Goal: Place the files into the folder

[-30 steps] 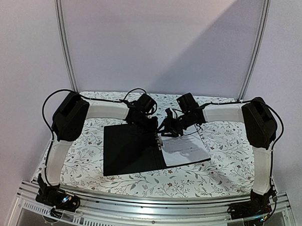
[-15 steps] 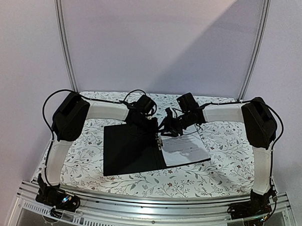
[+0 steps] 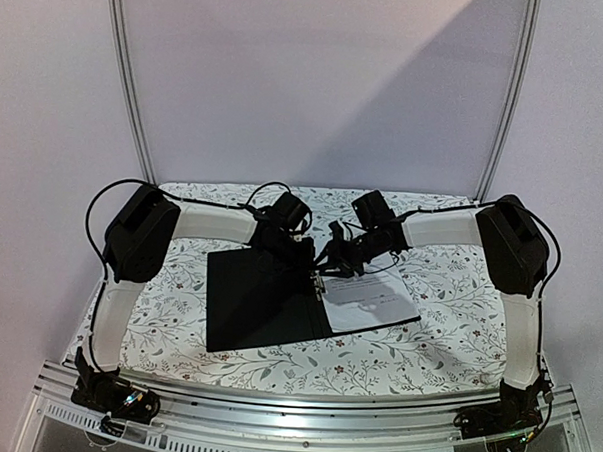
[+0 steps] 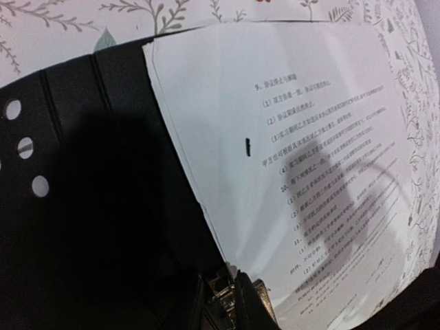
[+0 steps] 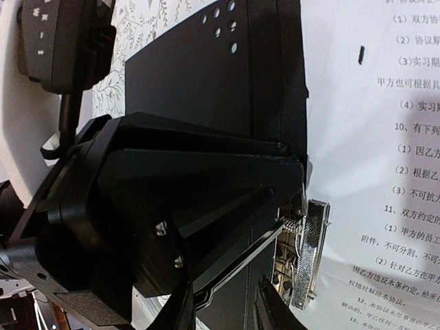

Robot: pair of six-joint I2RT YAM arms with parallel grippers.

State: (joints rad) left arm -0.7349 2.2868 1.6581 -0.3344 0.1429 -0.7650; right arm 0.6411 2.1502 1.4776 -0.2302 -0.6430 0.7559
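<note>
The folder [image 3: 258,299] lies open on the table, black inside up. A white sheet with black text [image 3: 374,294] lies on its right half. The colour leaflet is not in view. The metal clip [image 5: 302,254] sits by the spine at the sheet's far left edge, with its long lever [image 5: 240,268] raised. My left gripper [image 4: 220,302] is closed narrowly on the clip's base [image 4: 230,289]. My right gripper [image 5: 223,309] is mostly closed, and the lever's tip lies between its fingers, by the left one. In the top view both grippers [image 3: 305,258] [image 3: 332,262] meet at the clip.
The tablecloth [image 3: 437,342] is white with a leaf pattern. Both arms reach inward across the far half of the table. Cables loop over the wrists [image 3: 273,190]. A metal rail [image 3: 303,426] runs along the near edge.
The right gripper has shifted slightly left toward the clip. The left gripper, folder and sheet stay where they were.
</note>
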